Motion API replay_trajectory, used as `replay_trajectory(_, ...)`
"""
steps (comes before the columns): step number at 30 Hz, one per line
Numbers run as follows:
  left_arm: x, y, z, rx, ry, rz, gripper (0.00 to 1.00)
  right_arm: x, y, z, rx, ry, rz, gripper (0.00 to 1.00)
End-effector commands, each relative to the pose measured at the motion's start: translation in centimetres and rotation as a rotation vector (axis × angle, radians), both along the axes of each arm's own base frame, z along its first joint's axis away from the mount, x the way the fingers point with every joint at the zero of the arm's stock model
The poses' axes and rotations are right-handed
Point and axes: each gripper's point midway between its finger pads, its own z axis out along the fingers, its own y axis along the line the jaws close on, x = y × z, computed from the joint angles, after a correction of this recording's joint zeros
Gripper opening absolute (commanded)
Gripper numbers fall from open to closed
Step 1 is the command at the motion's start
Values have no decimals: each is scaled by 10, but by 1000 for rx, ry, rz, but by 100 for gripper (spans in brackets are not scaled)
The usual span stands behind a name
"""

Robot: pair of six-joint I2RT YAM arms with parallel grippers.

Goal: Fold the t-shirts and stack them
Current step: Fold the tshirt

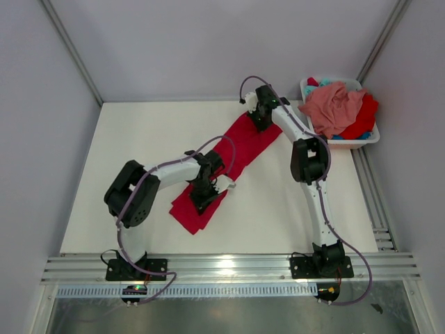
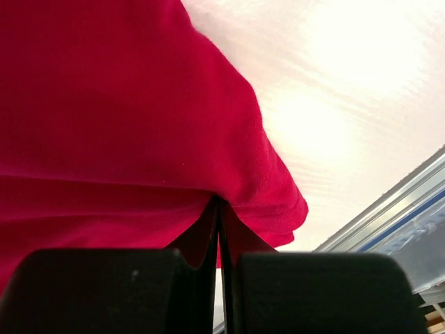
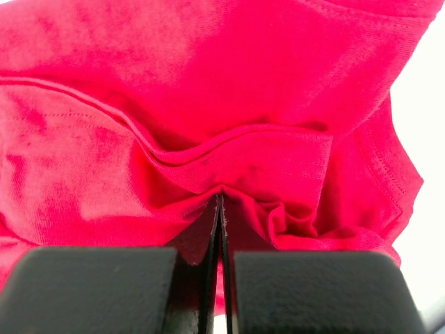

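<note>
A bright red t-shirt [image 1: 245, 142] lies in a long diagonal band across the white table [image 1: 139, 139]. My left gripper [image 1: 204, 197] is shut on its near, lower-left part. My right gripper [image 1: 259, 118] is shut on its far, upper-right end. In the left wrist view the closed fingertips of the left gripper [image 2: 219, 202] pinch a fold of the red cloth [image 2: 125, 104]. The right wrist view shows the right gripper [image 3: 221, 198] closed on bunched layers of the same shirt [image 3: 208, 90]. A salmon pink t-shirt [image 1: 334, 104] lies heaped in the basket on another red one [image 1: 364, 118], with a bit of teal cloth [image 1: 325, 82].
The white plastic basket [image 1: 353, 145] stands at the table's far right corner. Metal rails run along the near edge [image 1: 229, 267] and down the right side [image 1: 372, 198]. Grey walls enclose the table on three sides.
</note>
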Motion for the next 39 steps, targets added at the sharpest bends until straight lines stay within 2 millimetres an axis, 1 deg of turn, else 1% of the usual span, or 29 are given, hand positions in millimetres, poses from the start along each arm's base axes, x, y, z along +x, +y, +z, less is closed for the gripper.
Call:
replay_trajectory(1,-11,-25,-9,-48,20,-79,0,24,4,11,-15,-97,11,3)
replay_trajectory(4,-19,-36,-12,-43,19,-119,0,27,5,13,-16,-106,24,3)
replay_trajectory(6,-19,-45,-13,-47,15,-140,0,24,9,13,-9,-98,48,3)
replay_trajectory(10,-17,-58,-11,-66,0,-167,0,20,13,12,-3,-90,79,3)
replay_trajectory(11,-12,-65,-7,-83,-15,-173,0,20,14,12,-4,-89,85,3)
replay_trajectory(13,-11,-74,-5,-92,-22,-185,0,18,17,11,-10,-86,102,3)
replay_trajectory(14,-7,-81,-3,-100,-32,-193,0,18,17,11,-15,-88,107,3)
replay_trajectory(19,-12,-102,-3,-115,-30,-242,0,15,23,12,-26,-96,129,3)
replay_trajectory(22,-18,-107,-9,-106,-17,-270,0,15,26,14,-27,-100,137,3)
replay_trajectory(28,-32,-110,-16,-108,23,-287,0,15,31,14,-38,-109,168,3)
replay_trajectory(30,-37,-111,-17,-107,33,-301,0,15,35,14,-44,-114,185,3)
replay_trajectory(33,-49,-113,-20,-96,51,-342,0,14,39,13,-56,-122,205,3)
replay_trajectory(36,-61,-120,-20,-104,66,-380,0,18,42,15,-60,-141,209,3)
replay_trajectory(39,-67,-125,-19,-114,86,-396,0,21,43,17,-57,-155,209,3)
